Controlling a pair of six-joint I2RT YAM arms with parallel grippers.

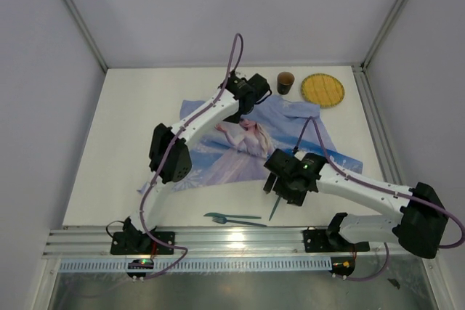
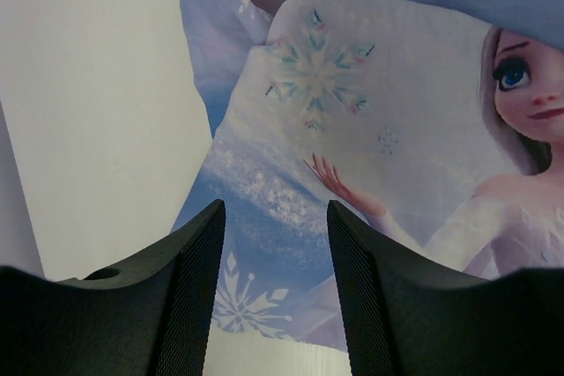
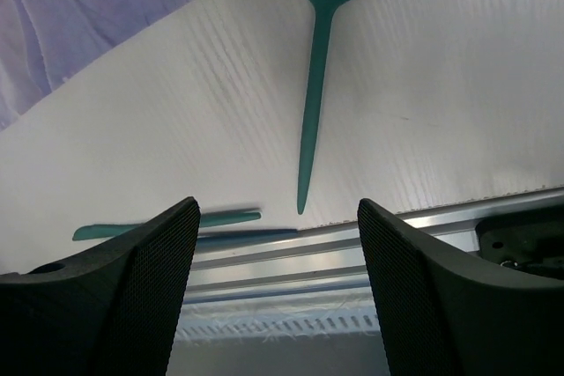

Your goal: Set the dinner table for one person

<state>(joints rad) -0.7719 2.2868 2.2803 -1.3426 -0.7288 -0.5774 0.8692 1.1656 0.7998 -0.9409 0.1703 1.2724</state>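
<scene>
Left end effector (image 2: 275,213) released over cloth (image 2: 370,121); right end effector (image 3: 278,217) released over spoon (image 3: 315,68)

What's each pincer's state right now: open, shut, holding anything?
Left pincer: open, empty, over the printed cloth.
Right pincer: open, empty; the teal spoon lies ahead of it, not gripped.

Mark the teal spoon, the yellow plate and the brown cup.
teal spoon (image 3: 315,77): right wrist view, middle of its handle.
yellow plate (image 1: 322,89): top external view, centre of its face.
brown cup (image 1: 285,82): top external view, on its body.
</scene>
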